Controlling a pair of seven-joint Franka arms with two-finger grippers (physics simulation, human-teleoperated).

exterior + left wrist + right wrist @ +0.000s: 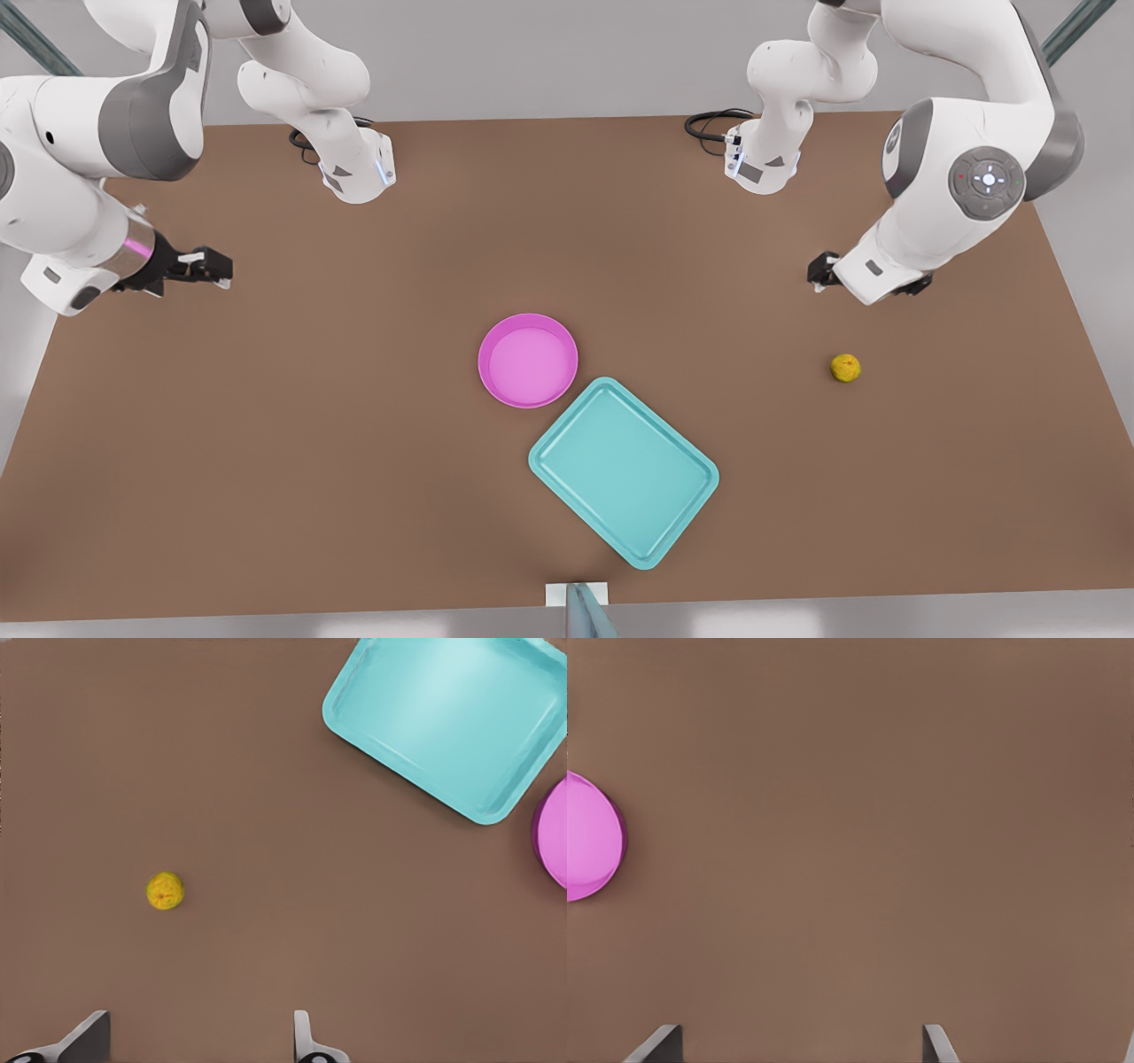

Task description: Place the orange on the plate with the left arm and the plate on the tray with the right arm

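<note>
Nothing of the task is done, by my reading. The tiny bumpy yellow-orange ball, the orange (pixel 845 367), lies bare on the brown counter (pixel 266 425), well apart from the round pink-magenta shallow plate (pixel 528 361). That plate sits on the counter, its rim just beside one corner of the teal rectangular tray (pixel 624 470) with rounded corners; whether they touch I cannot tell. The tray carries nothing.

My left claw (pixel 195 1041) hangs above the counter near the orange, at the front view's right; its fingers (pixel 87 1035) stand wide apart and empty. From its wrist view the orange (pixel 165 890) lies ahead of the open fingers, toward one side of the gap, with the tray (pixel 447 718) and an edge of the plate (pixel 554 833) farther off.

My right claw (pixel 802 1045) hovers at the front view's left, well apart from the plate, fingers (pixel 656 1043) spread and holding nothing. An edge of the plate (pixel 589 837) shows in its wrist view.

Both steps remain: orange to plate, then plate to tray.

Orientation: the tray lies skewed to the counter edges, its long axis running diagonally, from the corner by the plate toward the near edge at the front view's right. Orange and plate are round; no long axis applies.
</note>
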